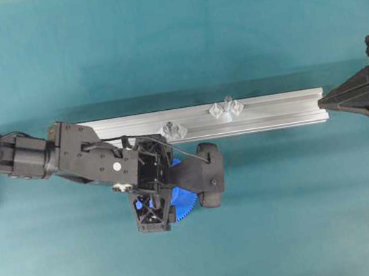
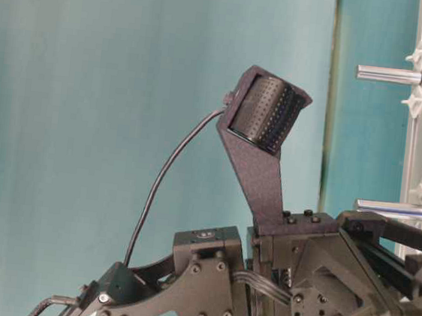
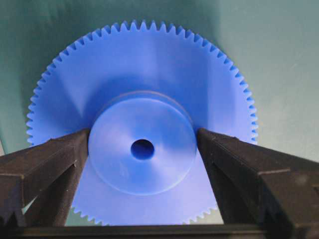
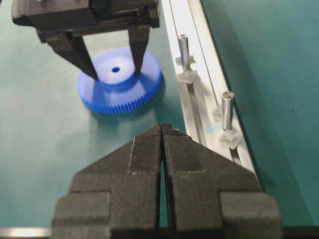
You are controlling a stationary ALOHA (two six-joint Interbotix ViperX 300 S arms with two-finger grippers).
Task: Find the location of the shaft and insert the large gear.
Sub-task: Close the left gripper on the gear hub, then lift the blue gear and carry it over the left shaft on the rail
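Teal table (image 4: pixel 45 164): gear (image 3: pixel 144 119) between hand (image 3: pixel 143 149) fingers (image 3: pixel 55 159).

Left arm (image 1: pixel 69 154): matte black, boxy housings, small silver screws along plates. Thin black cable (image 2: pixel 165 174) arcs to wrist camera (image 2: pixel 265 112) (dotted cylindrical shell on angular black bracket). Left gripper (image 3: pixel 142 149): flat black tapering fingers (image 3: pixel 47 162). Right gripper (image 4: pixel 163 130): same black plastic, wedge-shaped fingers, faint layer lines on faces.

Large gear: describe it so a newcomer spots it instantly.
Find the long aluminium rail across the teal table. Beside its left half, between the left hand's open fingers, lies the large gear: the only blue toothed disc, unlike the rail's slim silvery pins.
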